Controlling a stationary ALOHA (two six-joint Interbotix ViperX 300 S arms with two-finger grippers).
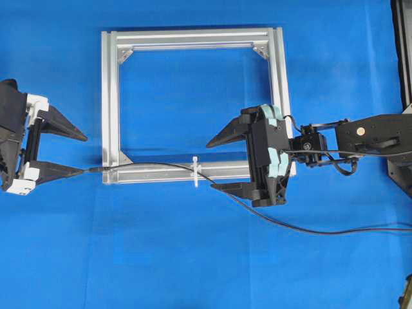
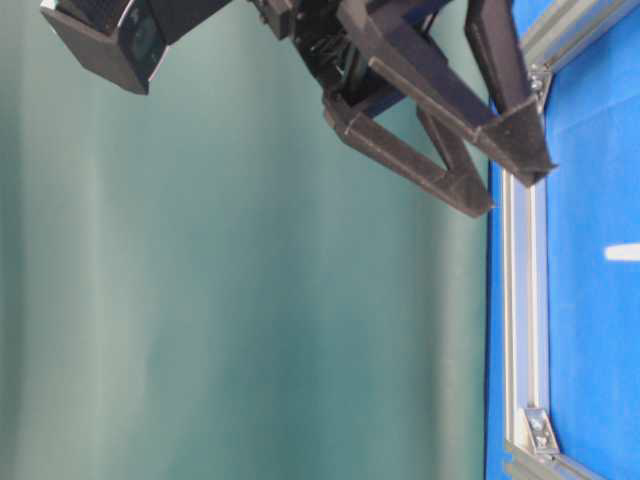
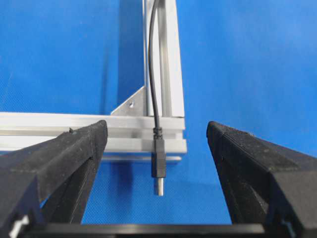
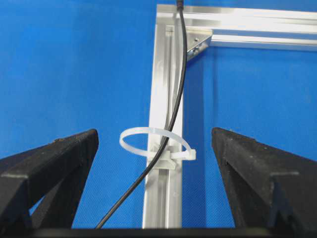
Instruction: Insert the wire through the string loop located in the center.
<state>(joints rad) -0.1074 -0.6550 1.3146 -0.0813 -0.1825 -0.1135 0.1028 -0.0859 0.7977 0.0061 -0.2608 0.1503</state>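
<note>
The wire (image 1: 154,165) lies along the silver frame's front bar (image 1: 225,171). It runs through the white string loop (image 1: 196,171) at the bar's middle. Its plug tip (image 1: 96,168) sticks out past the frame's left corner. In the left wrist view the plug (image 3: 158,166) lies between the fingers of my left gripper (image 3: 156,130), which is open and touches nothing. My left gripper (image 1: 82,153) sits just left of the frame. My right gripper (image 1: 212,166) is open and empty, just right of the loop. The right wrist view shows the loop (image 4: 156,141) with the wire (image 4: 174,109) through it.
The silver frame (image 1: 109,96) lies flat on the blue cloth, with triangular brackets in its corners (image 1: 123,158). The wire's free length trails off to the right edge (image 1: 360,228). A black stand (image 1: 400,84) is at the far right. The table-level view shows open black fingers (image 2: 500,130) above the frame.
</note>
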